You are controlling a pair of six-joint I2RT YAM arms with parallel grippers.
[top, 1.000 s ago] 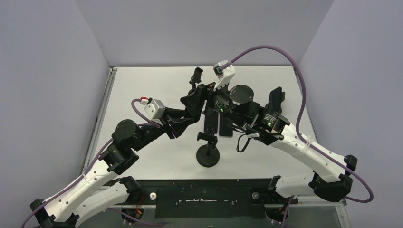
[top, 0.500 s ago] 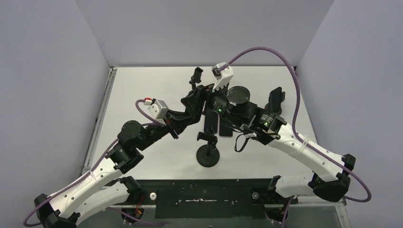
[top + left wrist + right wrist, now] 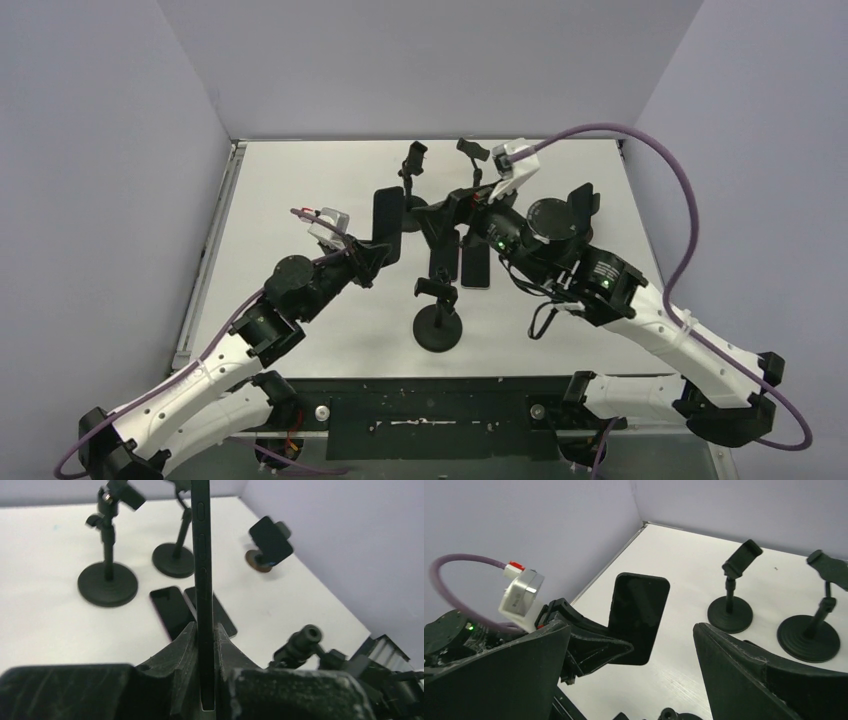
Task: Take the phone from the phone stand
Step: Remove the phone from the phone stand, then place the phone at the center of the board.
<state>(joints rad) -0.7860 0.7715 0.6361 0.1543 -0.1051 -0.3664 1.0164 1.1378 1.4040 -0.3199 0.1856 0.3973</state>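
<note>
My left gripper (image 3: 386,240) is shut on a black phone (image 3: 388,215) and holds it upright above the table, clear of every stand. In the left wrist view the phone (image 3: 202,570) shows edge-on, clamped between my fingers (image 3: 186,640). My right gripper (image 3: 445,212) is open and empty just right of the phone. In the right wrist view its jaws stand wide apart, with the phone (image 3: 640,615) between and beyond them. Two empty black stands (image 3: 414,160) (image 3: 470,150) stand behind. A third empty stand (image 3: 437,322) is in front.
Two more black phones (image 3: 440,262) (image 3: 475,265) lie flat mid-table. Another phone sits on a small round-based stand (image 3: 578,205) at the right, also in the left wrist view (image 3: 270,541). Walls close in on three sides.
My left gripper has closed on the phone and moved down a little. The right arm has shifted right, uncovering the back stand.
</note>
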